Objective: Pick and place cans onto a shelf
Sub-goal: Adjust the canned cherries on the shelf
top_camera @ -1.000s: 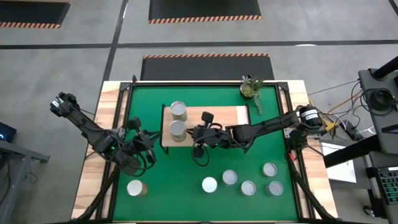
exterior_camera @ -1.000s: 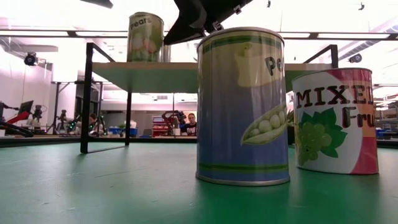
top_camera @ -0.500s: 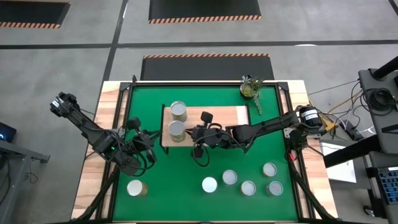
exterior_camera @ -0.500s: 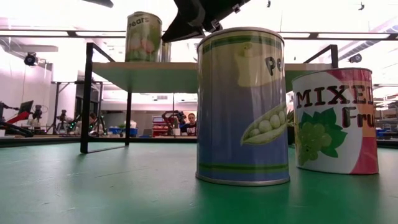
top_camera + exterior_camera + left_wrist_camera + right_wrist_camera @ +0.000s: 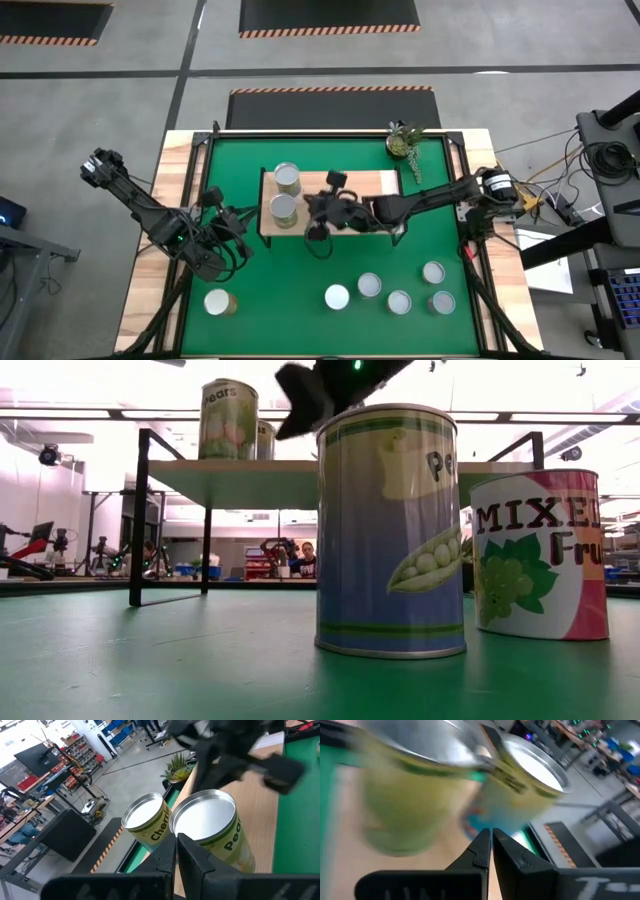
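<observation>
From above, two cans (image 5: 285, 193) stand on the left end of the shelf (image 5: 368, 182), one behind the other and just beside each other, while six more sit on the green mat (image 5: 300, 270): one alone near the front left (image 5: 217, 301) and five (image 5: 398, 289) gathered at the front right. That view gives only silver lids; the low view gives the labels instead, with a peas can (image 5: 390, 530) close to the lens and a mixed fruit can (image 5: 540, 555) beside it on the mat, and a pears can (image 5: 228, 420) up on the shelf top (image 5: 250, 468) with a second can partly hidden behind it. The right claw (image 5: 318, 208) reaches over the shelf just beside the nearer shelf can, apart from it; in its own wrist view its fingers (image 5: 482, 847) are pressed together and hold nothing, and the two shelf cans show blurred just beyond them. The left claw (image 5: 222, 222) hovers over the mat off the shelf's left end; its wrist view shows its fingers (image 5: 190, 857) pressed together too, and, past them, the same two cans with labels reading "Cherri" (image 5: 145, 817) and "Pea" (image 5: 210, 827), the dark right arm above them. A small potted plant (image 5: 403, 139) stands at the far right corner of the surface. The low view also catches people far back in the room.
</observation>
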Controlling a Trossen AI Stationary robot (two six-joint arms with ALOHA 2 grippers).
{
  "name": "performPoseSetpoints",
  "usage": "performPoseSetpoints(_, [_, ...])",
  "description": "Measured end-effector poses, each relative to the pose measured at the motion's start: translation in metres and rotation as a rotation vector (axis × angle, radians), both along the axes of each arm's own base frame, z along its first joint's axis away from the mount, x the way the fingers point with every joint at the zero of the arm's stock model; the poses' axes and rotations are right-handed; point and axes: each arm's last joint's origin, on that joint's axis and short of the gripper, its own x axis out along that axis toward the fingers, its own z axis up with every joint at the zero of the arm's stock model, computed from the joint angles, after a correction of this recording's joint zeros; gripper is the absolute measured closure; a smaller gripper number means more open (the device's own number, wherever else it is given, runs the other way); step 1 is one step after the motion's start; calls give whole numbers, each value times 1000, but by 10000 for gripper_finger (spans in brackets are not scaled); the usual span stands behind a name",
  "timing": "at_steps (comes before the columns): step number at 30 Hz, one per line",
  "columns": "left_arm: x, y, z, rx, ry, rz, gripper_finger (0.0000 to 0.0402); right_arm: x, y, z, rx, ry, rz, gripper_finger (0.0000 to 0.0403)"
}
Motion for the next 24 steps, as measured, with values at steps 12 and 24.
performPoseSetpoints(12, [0, 0, 0, 0, 0, 0, 402, 3, -57, 1, 157, -53, 45, 394])
performPoseSetpoints(24, [0, 0, 0, 4, 3, -1, 402, 6, -61, 8, 170, -129, 110, 394])
